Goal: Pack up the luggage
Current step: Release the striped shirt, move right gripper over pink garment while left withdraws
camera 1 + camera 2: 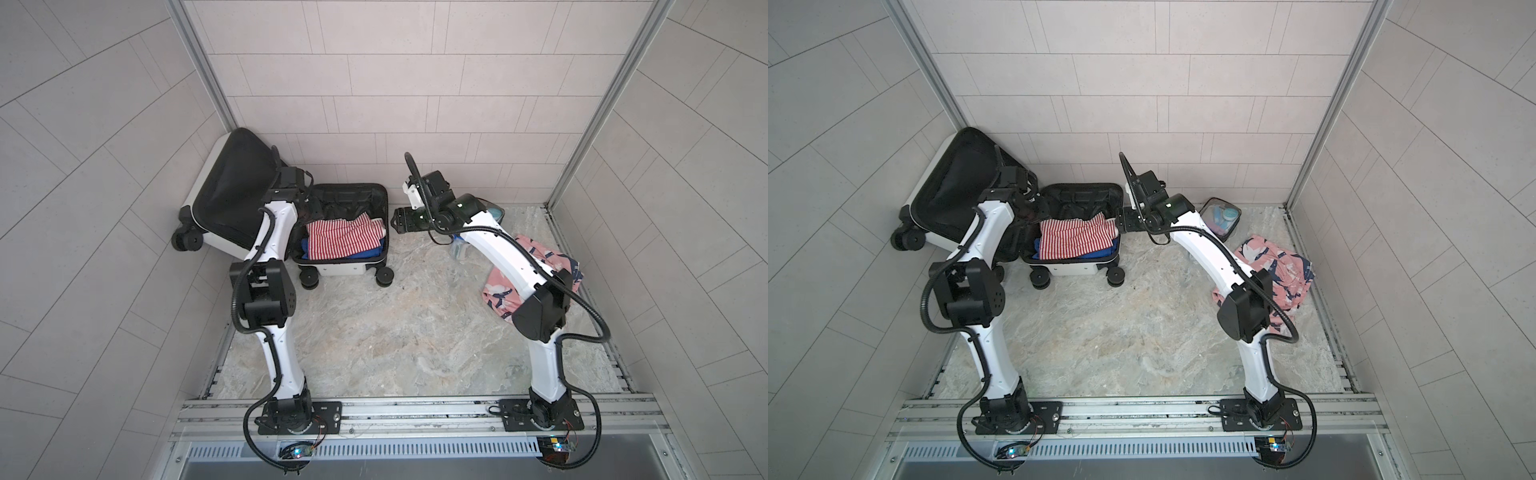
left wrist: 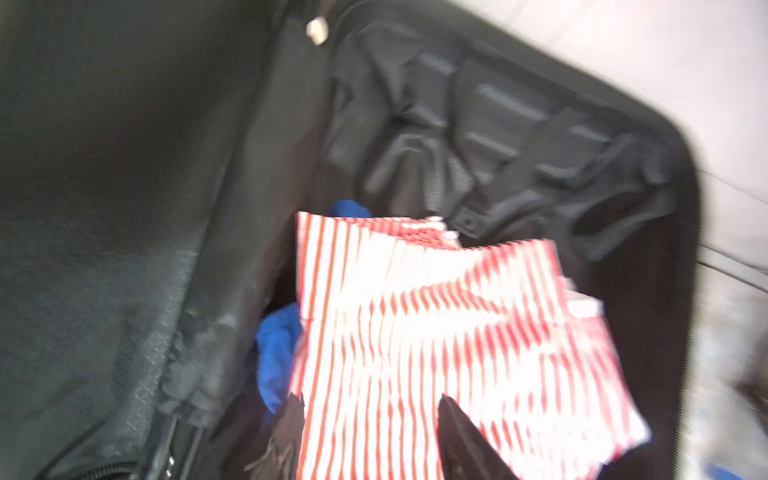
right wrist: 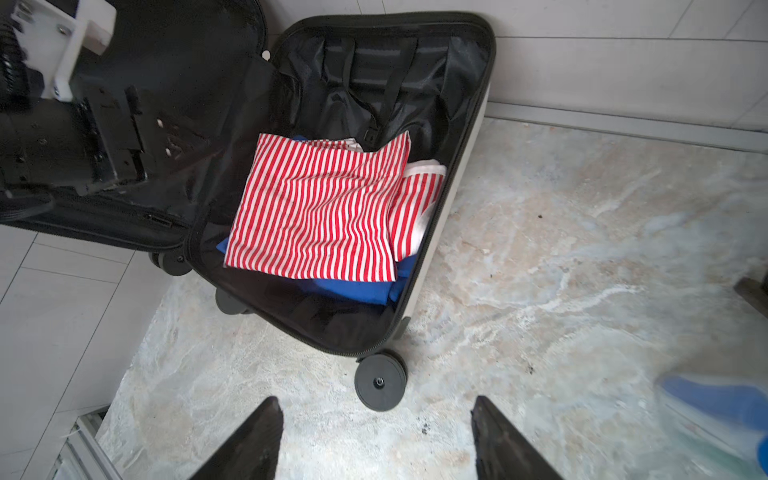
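Observation:
The luggage (image 1: 340,270) (image 1: 1075,268) lies open at the back left, a white shell with black lining (image 3: 374,75). Its lid leans against the left wall. In the base, a red-and-white striped garment (image 1: 343,239) (image 1: 1075,239) (image 3: 320,208) lies on a blue garment (image 3: 353,291) (image 2: 276,353). My left gripper (image 1: 307,208) (image 2: 370,401) hangs over the base near the hinge. It is open, its fingers apart above the striped garment (image 2: 436,324), holding nothing. My right gripper (image 1: 397,224) (image 1: 1121,222) (image 3: 374,399) is open and empty above the floor, just right of the luggage.
A clear toiletry pouch (image 1: 1219,218) (image 1: 496,214) sits at the back right, partly behind my right arm. A pink floral garment (image 1: 1275,266) (image 1: 536,253) lies on the floor at the right, under that arm's elbow. Tiled walls close in on the left, back and right.

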`<state>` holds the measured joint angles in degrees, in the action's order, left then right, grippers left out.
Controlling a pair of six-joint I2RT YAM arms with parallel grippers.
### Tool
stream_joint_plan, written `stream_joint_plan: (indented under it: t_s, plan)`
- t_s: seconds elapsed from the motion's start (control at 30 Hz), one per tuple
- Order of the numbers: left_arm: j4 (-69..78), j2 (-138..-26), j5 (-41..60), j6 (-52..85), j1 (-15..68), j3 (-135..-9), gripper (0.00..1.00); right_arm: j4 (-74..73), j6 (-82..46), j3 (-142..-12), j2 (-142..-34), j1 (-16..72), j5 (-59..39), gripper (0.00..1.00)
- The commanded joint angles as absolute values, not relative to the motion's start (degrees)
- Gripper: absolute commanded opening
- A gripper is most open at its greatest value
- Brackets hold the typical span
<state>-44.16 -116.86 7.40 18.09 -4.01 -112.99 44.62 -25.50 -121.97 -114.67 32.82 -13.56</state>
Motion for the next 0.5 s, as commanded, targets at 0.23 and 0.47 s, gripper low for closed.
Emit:
stream_joint_plan:
  t_s: [0.23,0.47]
  plan:
    - [-43.54,-122.01,9.78,19.35,-3.58,-106.21,0.52,39.71,-24.86,-97.25,-93.07,29.59,-7.94,0.76]
    - [-46.23,-123.4,11.32,18.43,-3.6,-108.19,0.5,39.91,-25.72,-79.46,-76.98,19.86,-4.69,0.81]
